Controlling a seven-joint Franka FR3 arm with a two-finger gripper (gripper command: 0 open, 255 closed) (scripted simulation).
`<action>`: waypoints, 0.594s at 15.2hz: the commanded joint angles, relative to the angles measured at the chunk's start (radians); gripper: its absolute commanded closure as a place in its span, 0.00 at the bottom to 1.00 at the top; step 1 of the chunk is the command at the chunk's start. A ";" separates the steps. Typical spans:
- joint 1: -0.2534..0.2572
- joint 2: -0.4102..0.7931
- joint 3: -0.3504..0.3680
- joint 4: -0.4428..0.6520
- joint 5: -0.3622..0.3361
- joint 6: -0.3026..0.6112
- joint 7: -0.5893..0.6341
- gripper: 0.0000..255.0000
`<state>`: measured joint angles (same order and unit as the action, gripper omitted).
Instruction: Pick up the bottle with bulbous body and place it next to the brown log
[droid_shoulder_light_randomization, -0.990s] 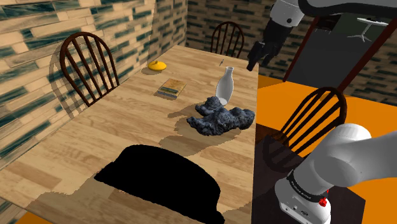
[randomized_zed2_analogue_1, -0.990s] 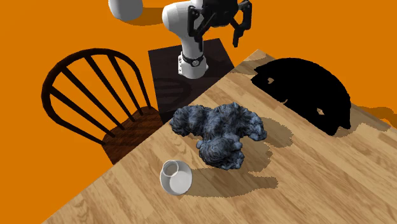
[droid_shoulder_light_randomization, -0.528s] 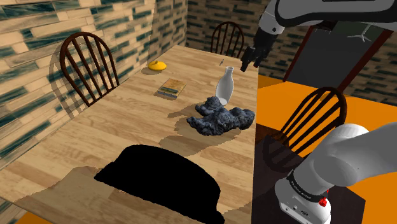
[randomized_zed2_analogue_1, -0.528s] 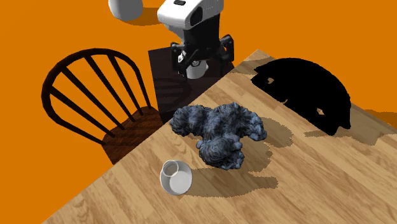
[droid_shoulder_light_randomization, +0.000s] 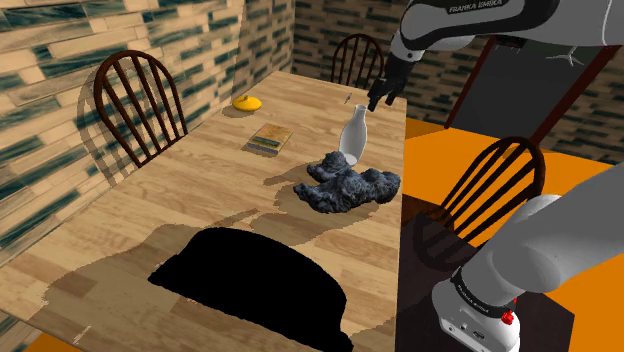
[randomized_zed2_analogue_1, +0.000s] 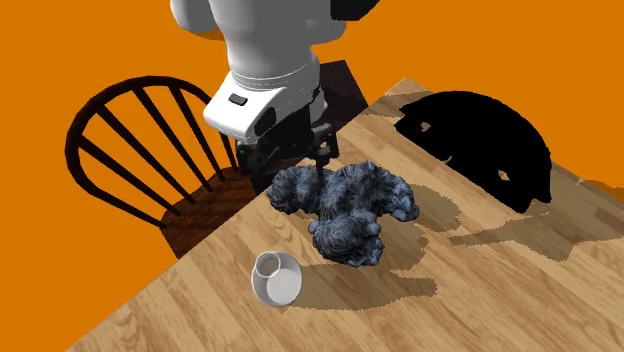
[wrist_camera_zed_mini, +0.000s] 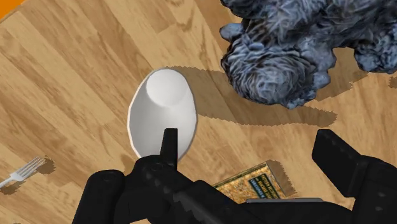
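**White Arm, Black Hand**

The arm (droid_shoulder_light_randomization: 545, 245) is showing off rounded, glossy white shells with dark joints between them. Dark "FRANKA EMIKA" lettering (droid_shoulder_light_randomization: 483, 7) is running along one upper link. Near the foot, a small red dot (droid_shoulder_light_randomization: 508, 318) is sitting beside a dark ring. The gripper (wrist_camera_zed_mini: 249, 143) is looking all black, its fingers (wrist_camera_zed_mini: 337, 156) blocky and squared.

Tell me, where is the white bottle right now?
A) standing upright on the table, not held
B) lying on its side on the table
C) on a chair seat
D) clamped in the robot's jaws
A: the white bottle stands upright on the wooden table, while the jaws hang open above it and clasp nothing.
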<state>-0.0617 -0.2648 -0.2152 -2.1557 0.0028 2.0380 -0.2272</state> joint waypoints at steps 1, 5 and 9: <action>0.000 0.077 -0.020 0.047 0.018 0.027 -0.040 0.00; -0.011 0.229 -0.056 0.155 0.067 0.059 -0.127 0.00; -0.034 0.382 -0.075 0.281 0.126 0.071 -0.209 0.00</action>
<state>-0.0906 0.0790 -0.2868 -1.9065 0.1141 2.1072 -0.4178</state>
